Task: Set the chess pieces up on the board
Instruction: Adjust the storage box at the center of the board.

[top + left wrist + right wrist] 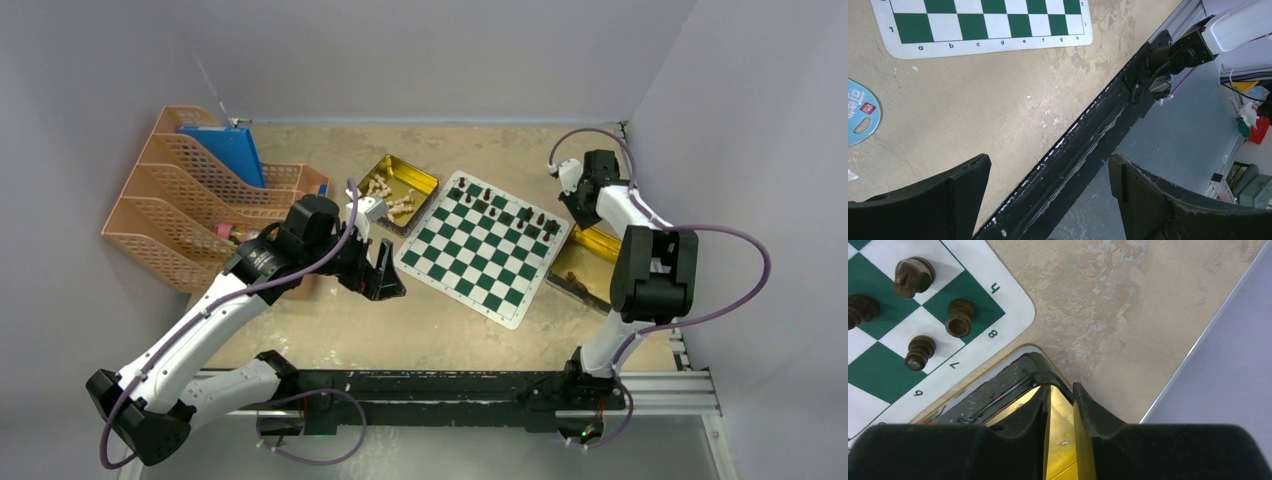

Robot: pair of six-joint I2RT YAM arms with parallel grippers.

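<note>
**Left jaws released over bare table; right jaws nearly closed above the right tin**

At the table's 9 o'clock stand orange file racks [165,215] with a blue folder [225,150] in the far one. The left gripper [385,280] hangs at about 8 o'clock from the board [470,270], near its left corner but off it. It is released. In its wrist view the fingers [963,200] stand wide apart with nothing between them, over the tabletop [973,110] and the black rail [1088,145]. The board's lettered edge lies at 12 o'clock in that view, and a blue round sticker [860,112] at 9 o'clock.

The left gold tin [428,182] sits at 10 o'clock from the board, just beside its edge, with pale pieces [385,190] heaped inside. The board lies turned at an angle. The dark pieces [505,212] stand along its far rows, toward 1 o'clock.

The right gripper [572,195] is at the board's 2 o'clock corner, above the far end of the right gold tin [597,245], which lies along the board's 3 o'clock edge. In its wrist view the fingers [1088,410] are drawn almost together. Only a narrow slit is left, gold shows through it, and no piece is seen gripped. At 10 o'clock in that view, four dark pieces stand on the corner squares by the marks 7 and 8.
</note>
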